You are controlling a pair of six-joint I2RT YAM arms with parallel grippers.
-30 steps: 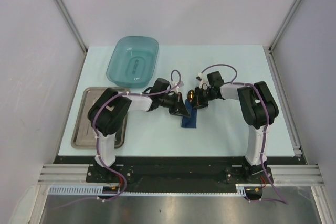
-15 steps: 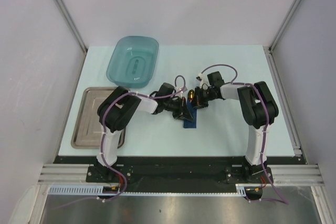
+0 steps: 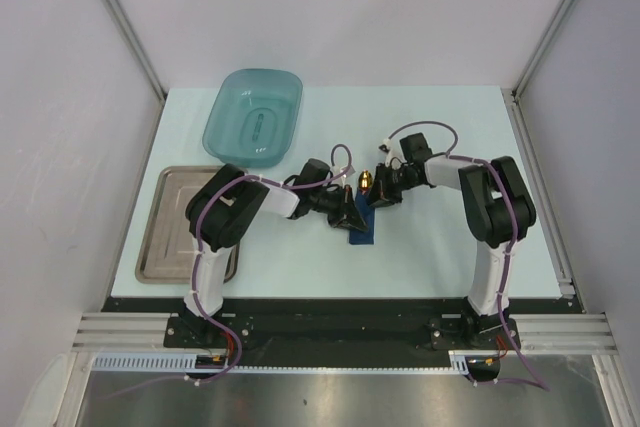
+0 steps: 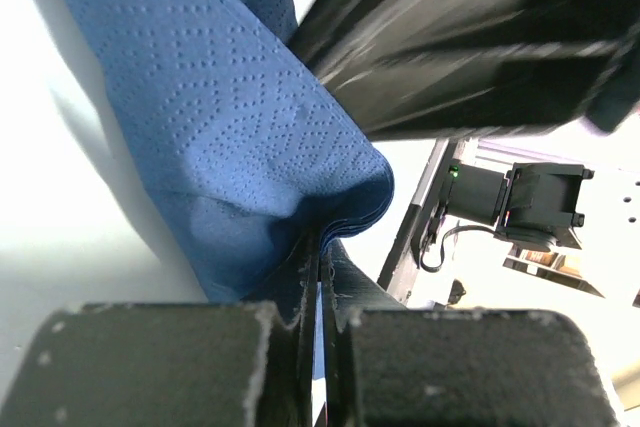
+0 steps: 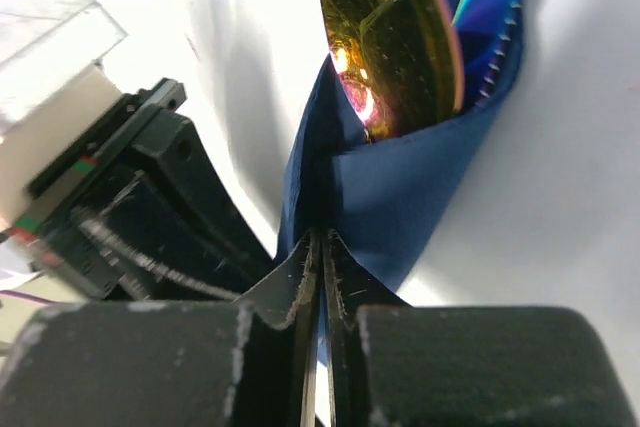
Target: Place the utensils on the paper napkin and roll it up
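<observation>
The dark blue paper napkin (image 3: 360, 231) lies mid-table, folded around the utensils. The spoon's gold bowl (image 3: 366, 180) and a serrated utensil tip stick out of its far end. In the right wrist view the gold bowl (image 5: 395, 37) and an iridescent serrated tip (image 5: 495, 17) poke out of the napkin's (image 5: 400, 197) pocket. My left gripper (image 3: 350, 215) pinches the napkin's left side; its jaws (image 4: 320, 243) are shut on a fold of the napkin (image 4: 230, 117). My right gripper (image 3: 380, 197) holds the opposite edge, jaws (image 5: 320, 239) closed on blue paper.
A translucent teal tub (image 3: 254, 115) stands at the back left. A metal tray (image 3: 165, 237) lies at the left edge beside the left arm. The two wrists are close together over the napkin, and the right arm's body (image 4: 470, 37) fills the top of the left wrist view.
The left arm's elbow has swung right toward the centre, its gripper staying on the napkin. The right wrist has shifted slightly right. The napkin bundle looks narrower.
</observation>
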